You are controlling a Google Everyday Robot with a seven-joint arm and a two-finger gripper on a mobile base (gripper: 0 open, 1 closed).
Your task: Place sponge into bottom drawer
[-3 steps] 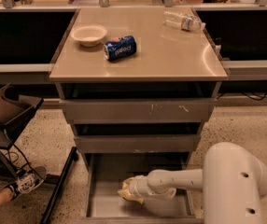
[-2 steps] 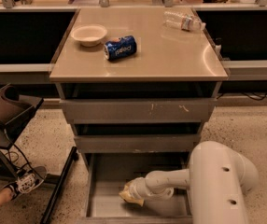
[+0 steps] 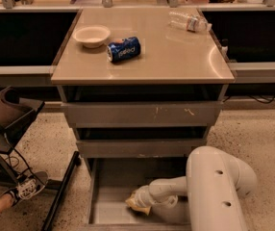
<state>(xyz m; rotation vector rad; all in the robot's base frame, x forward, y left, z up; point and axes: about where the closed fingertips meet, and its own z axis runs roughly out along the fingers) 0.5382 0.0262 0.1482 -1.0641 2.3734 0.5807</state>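
- Lower and a touch nearer the front: that's where the white arm's two-finger gripper sits now vs. 1 s ago. It was already inside the open bottom drawer, the lowest grey metal box w/ smooth floor and low sides.
- We also see the bulky white arm housing swung left. It now covers the drawer's right part, where before it stood further right.
- The soft yellow foam sponge came down w/ the gripper. It's at the tip, over the drawer floor, roughly mid-width and toward the front.
- We read the fingers as clamped on the sponge, since the yellow block is pinched at their end and not lying apart from them.
- We can't tell whether the sponge's underside touches the floor yet, as arm shadow hides the gap.
- Nothing else shifted. The blue soda can lies on its side on the beige desk just beside the white bowl. The clear plastic bottle lies near the far right corner.
- The two upper grey drawers are pushed in, so the way down is open.
- Our judgement is that transport is basically done and the sponge is inside the right compartment. What's left is letting go, then pulling the arm up and back w/o dragging the sponge out or catching the middle drawer's front edge above it.
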